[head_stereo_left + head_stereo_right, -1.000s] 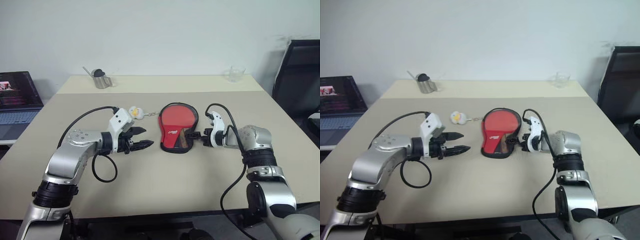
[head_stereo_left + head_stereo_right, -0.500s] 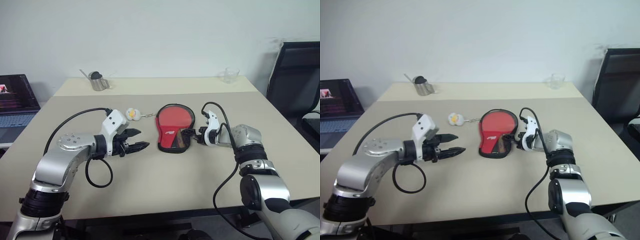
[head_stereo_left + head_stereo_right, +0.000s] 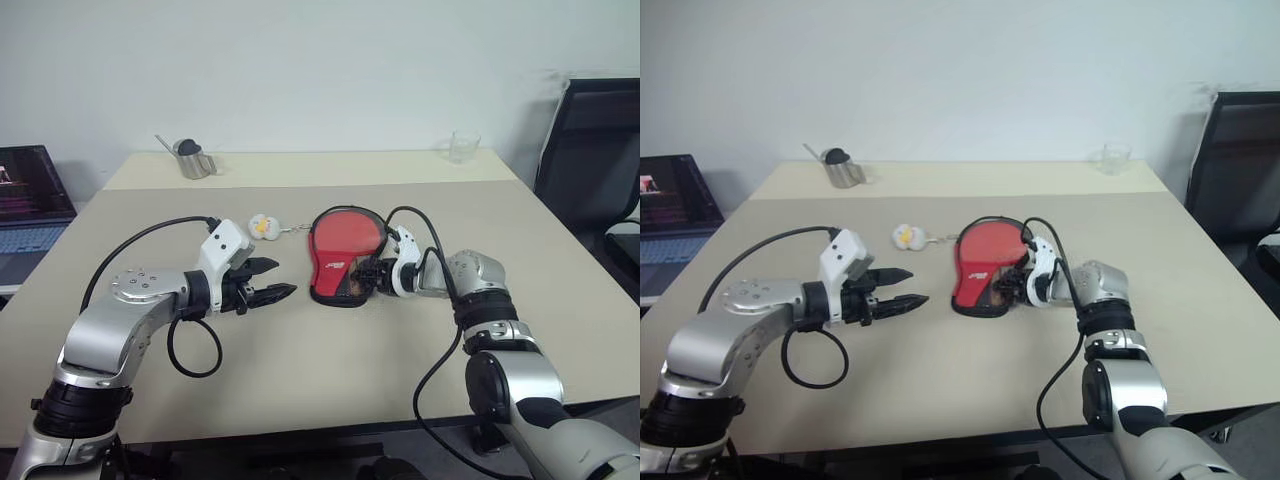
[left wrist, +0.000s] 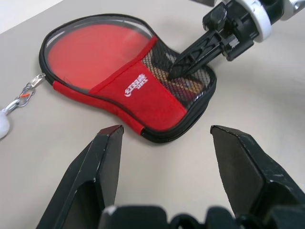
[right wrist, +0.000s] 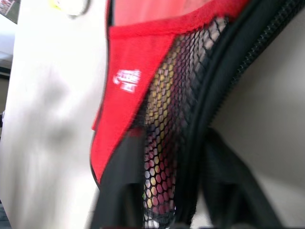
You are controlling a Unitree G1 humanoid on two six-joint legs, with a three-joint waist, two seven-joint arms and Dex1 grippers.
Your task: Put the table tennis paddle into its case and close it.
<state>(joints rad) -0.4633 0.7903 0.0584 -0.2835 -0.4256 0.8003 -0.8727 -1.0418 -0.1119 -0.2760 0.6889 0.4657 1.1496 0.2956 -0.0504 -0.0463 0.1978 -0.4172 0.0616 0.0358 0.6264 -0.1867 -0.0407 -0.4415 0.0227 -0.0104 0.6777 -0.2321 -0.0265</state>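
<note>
While the wide beige table [image 3: 300, 370] carries little else, the red case [image 3: 338, 258] lies flat near its middle with the paddle [image 4: 183, 88] already inside, the wooden handle showing through the black mesh pocket at the narrow end. A white-and-yellow charm [image 3: 261, 226] on its metal chain rests just beside the case's round end.

On the near left side, the left gripper [image 3: 275, 291] hovers close to the case without touching it, its fingers spread apart with nothing between them. From the opposite side, the right gripper [image 4: 183, 59] reaches the mesh end of the case; its fingers look drawn close together, one above the mesh and one at the black edging [image 5: 224, 71], seemingly pinching that rim.

Closing appears to be what remains. Since the case is soft and light, a pull on the rim could drag the whole pouch across the table instead of shutting it, unless the left gripper pins it. A pinch on mesh alone may slip or snag.
</note>
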